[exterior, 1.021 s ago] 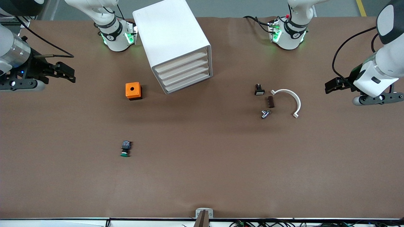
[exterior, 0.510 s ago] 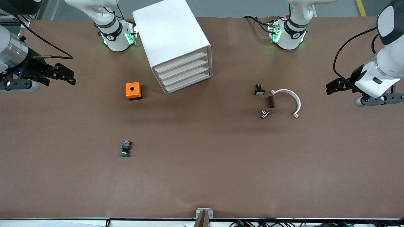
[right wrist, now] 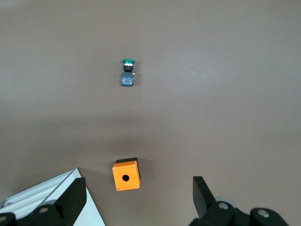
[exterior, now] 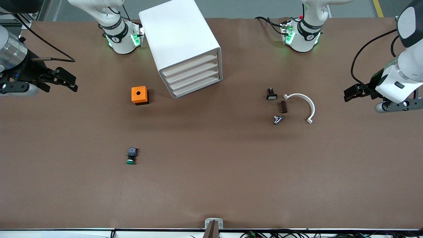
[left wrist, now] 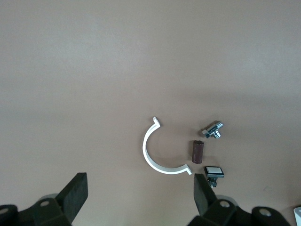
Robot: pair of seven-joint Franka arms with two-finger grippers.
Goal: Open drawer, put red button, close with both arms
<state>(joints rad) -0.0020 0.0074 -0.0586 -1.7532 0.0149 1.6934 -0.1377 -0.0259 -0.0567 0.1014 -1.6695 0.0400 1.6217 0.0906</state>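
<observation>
No red-capped button shows in any view; it is hidden or out of view. The white drawer cabinet (exterior: 180, 39) stands near the right arm's base, its four drawer fronts (exterior: 193, 77) all shut; a corner of it shows in the right wrist view (right wrist: 42, 197). My right gripper (exterior: 73, 83) is open and empty above the table at the right arm's end. My left gripper (exterior: 347, 93) is open and empty above the table at the left arm's end. In the wrist views the left gripper (left wrist: 138, 195) and the right gripper (right wrist: 138, 200) show wide-apart jaws with nothing between them.
A green-capped button (exterior: 131, 156) (right wrist: 127, 73) lies nearer the front camera than an orange box (exterior: 139, 95) (right wrist: 126, 175). Toward the left arm's end lie a white curved clamp (exterior: 305, 105) (left wrist: 155, 155), a brown cylinder (exterior: 283, 106), a metal fitting (exterior: 277, 119) and a white-capped switch (exterior: 271, 94).
Both grippers have drawn back a little toward their own ends of the table. Nothing on the table has moved.
</observation>
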